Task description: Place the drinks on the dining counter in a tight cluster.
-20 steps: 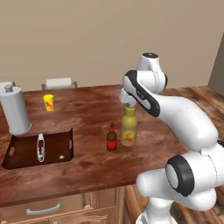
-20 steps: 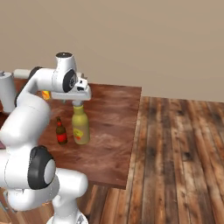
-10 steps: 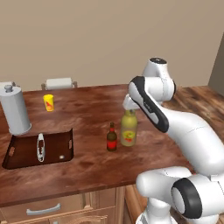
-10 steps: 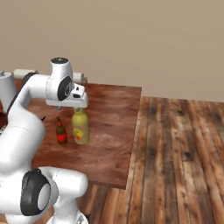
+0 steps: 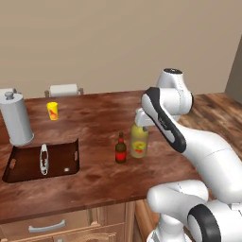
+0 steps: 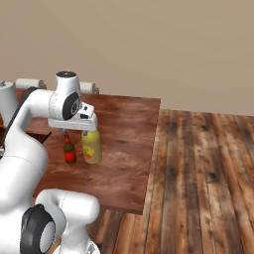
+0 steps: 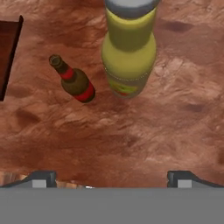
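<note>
The tool [image 7: 112, 177] hangs above the bench [image 5: 94, 175] with its two fingertips [image 7: 40, 177] spread wide and nothing between them. It sits on the robot's side of the olive-yellow bottle [image 5: 139, 141], whose grey cap lies under the arm's wrist in the left base view.

Seen from the hand, the olive-yellow bottle [image 7: 128, 52] stands upright just ahead of the open tips, its yellow-red label facing down the frame. The small dark brown bottle [image 7: 75, 81] with its red label stands just beside it, apart but near.

In the left base view the dark brown bottle [image 5: 121, 149] is to the left of the yellow one, both in the middle of the reddish-brown top. In the right base view they stand side by side: brown [image 6: 69, 150], yellow [image 6: 92, 147].

Further left are a dark brown tray [image 5: 28, 165], a grey cylindrical canister [image 5: 16, 120] and a small yellow cup [image 5: 52, 110]. A white chair back stands behind the far edge.
</note>
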You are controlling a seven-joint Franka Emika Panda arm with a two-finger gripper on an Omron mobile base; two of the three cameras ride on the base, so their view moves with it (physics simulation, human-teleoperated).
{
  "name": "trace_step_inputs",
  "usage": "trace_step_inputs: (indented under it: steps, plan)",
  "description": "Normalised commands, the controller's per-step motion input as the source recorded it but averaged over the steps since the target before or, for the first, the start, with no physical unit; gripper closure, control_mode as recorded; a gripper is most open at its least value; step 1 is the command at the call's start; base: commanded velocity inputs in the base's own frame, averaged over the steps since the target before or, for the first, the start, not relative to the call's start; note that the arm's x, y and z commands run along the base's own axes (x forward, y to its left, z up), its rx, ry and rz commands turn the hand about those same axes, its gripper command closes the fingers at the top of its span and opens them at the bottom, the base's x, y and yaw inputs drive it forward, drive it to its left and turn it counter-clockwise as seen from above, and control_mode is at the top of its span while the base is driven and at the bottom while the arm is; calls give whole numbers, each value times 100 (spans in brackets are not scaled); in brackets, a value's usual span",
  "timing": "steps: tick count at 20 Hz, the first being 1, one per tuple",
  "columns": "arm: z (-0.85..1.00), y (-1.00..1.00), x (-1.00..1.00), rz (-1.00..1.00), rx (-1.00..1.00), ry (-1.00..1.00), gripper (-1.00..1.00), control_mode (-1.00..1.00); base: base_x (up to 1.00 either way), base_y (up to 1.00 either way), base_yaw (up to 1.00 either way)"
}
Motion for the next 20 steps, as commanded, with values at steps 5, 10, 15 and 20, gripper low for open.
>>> trace_step_inputs:
  steps: [5,10,15,20]
  plan:
    - [-15,0,-23,0,0,14,-100,-100,0,0,0]
    - [-19,-1,-26,0,0,9,-100,-100,0,0,0]
    - [-14,0,-18,-1,0,10,-100,-100,0,0,0]
    - [0,0,0,0,0,1,-100,-100,0,0,0]
